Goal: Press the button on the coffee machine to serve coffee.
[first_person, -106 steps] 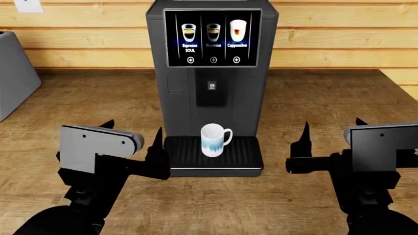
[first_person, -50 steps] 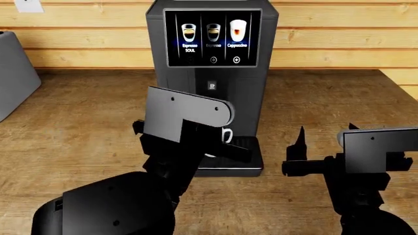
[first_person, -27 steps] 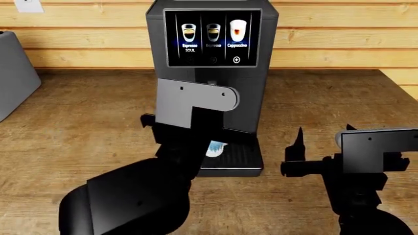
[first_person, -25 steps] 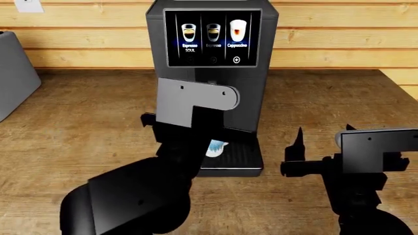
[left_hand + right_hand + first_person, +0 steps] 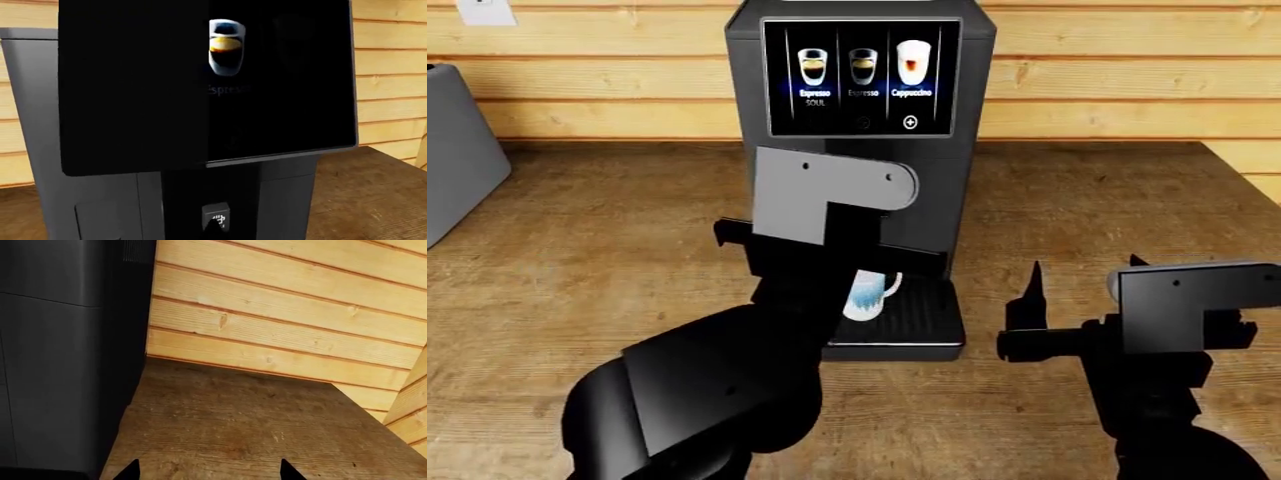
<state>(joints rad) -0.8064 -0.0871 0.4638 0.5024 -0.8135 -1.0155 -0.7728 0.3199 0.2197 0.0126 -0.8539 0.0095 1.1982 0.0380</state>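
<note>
You had a wooden plank counter [image 5: 601, 260] running wall to wall under you, grain lengthwise. On it stood the coffee machine [image 5: 860, 150], dead centre and back against the wood-panelled wall, its drip tray [image 5: 918, 318] resting on the boards. Far out at your left edge sat a light grey toaster [image 5: 457, 150], well apart from the machine.

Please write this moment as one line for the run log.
left gripper: raised before coffee machine, below screen | right gripper: open, idle over counter | mug: on drip tray
</note>
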